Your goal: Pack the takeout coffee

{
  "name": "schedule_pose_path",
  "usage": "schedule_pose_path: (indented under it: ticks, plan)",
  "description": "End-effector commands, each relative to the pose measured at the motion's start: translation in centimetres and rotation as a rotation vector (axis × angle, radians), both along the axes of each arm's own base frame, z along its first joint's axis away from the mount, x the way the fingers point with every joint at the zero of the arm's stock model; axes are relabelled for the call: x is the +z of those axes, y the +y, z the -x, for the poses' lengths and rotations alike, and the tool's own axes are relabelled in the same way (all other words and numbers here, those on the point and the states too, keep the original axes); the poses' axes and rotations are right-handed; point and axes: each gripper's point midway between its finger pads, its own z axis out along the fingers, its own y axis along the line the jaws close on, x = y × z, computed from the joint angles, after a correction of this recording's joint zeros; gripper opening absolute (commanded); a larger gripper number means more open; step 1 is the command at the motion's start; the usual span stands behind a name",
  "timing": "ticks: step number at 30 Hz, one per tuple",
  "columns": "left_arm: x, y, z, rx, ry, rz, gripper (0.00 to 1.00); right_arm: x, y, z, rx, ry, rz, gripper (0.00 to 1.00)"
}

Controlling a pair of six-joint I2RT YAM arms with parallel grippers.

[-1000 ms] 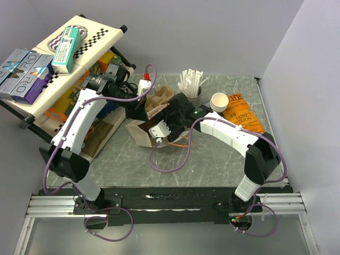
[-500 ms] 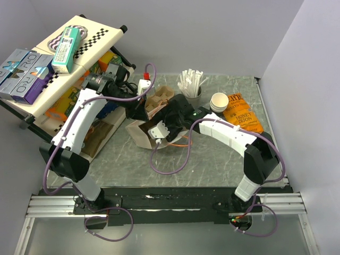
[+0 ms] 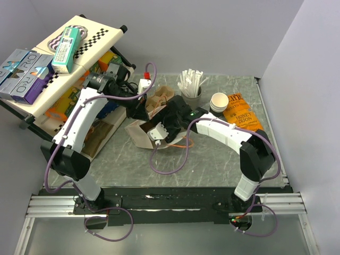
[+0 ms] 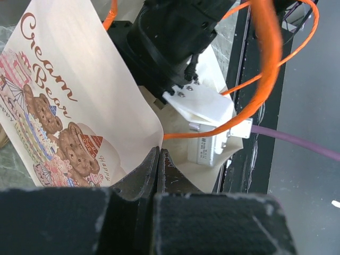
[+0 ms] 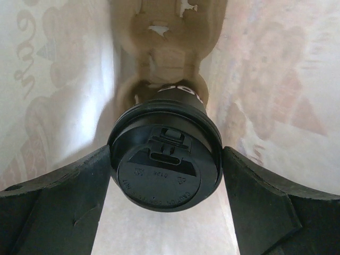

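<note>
The takeout coffee (image 5: 166, 162), a dark cup with a round black top, shows in the right wrist view inside a paper bag (image 5: 64, 79). It is going down into a pocket of a brown pulp cup carrier (image 5: 164, 32). My right gripper (image 5: 166, 175) is shut on the coffee, with one finger against each side of the lid. In the top view the right gripper (image 3: 159, 126) reaches into the bag's mouth (image 3: 139, 134), and the cup is hidden there. My left gripper (image 4: 158, 159) is shut on the edge of the bear-printed bag (image 4: 69, 90) and holds it open (image 3: 139, 110).
A cup of white straws (image 3: 191, 85), a stack of white paper cups (image 3: 219, 101) and an orange chip bag (image 3: 241, 112) stand at the back right. A tilted rack with boxes (image 3: 48, 58) fills the left. Another pulp carrier (image 3: 160, 96) lies behind the bag.
My right arm has pushed a little further left into the bag with the coffee. The left gripper has kept its hold on the bag's edge.
</note>
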Motion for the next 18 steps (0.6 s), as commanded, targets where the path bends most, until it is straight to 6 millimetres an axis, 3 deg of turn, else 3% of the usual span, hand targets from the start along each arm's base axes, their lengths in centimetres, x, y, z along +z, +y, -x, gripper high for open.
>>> schedule_pose_path:
  ticks: [1,18]
  plan:
    - [1.2,-0.3,1.3,-0.042,0.000,0.046,0.01,-1.5,0.7,0.5,0.038,0.046,0.026,0.00]
    - [1.3,-0.3,1.2,-0.042,0.005,0.054,0.01,-4.4,0.5,-0.2,0.015,0.039,0.050,0.03]
